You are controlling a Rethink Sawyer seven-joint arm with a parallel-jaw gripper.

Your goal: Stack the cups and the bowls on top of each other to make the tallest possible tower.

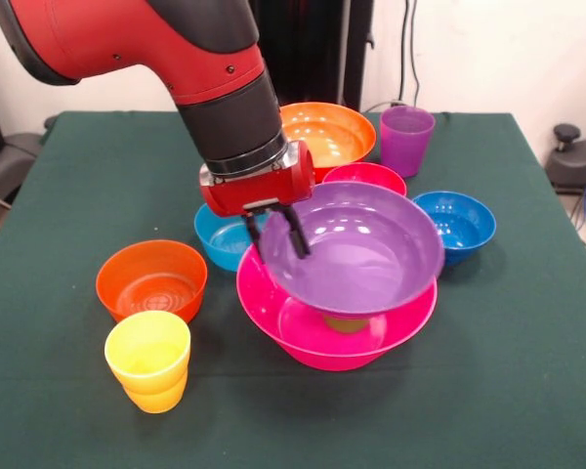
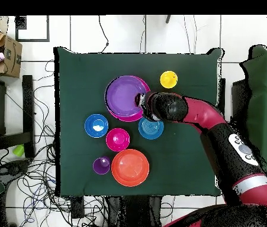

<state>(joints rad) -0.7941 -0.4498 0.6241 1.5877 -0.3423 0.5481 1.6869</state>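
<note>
My gripper [image 1: 278,237] is partly open around the left rim of the big purple bowl [image 1: 366,249], one finger inside and one outside. The purple bowl sits tilted above the big pink bowl [image 1: 303,344], over a yellow-green thing [image 1: 347,323] that is mostly hidden between them. The yellow cup [image 1: 148,360] stands at the near left beside the small orange bowl [image 1: 151,281]. Behind are the light blue bowl [image 1: 223,242], red bowl [image 1: 364,177], big orange bowl [image 1: 329,135], purple cup [image 1: 406,139] and dark blue bowl [image 1: 456,225]. Overhead, my gripper [image 2: 141,100] is at the purple bowl's [image 2: 122,96] rim.
The dark green table [image 1: 508,371] has white floor and cables around it. In the overhead view the arm [image 2: 200,115] crosses the table's right side and hides the small orange bowl. The yellow cup [image 2: 169,79] stands just beyond the arm.
</note>
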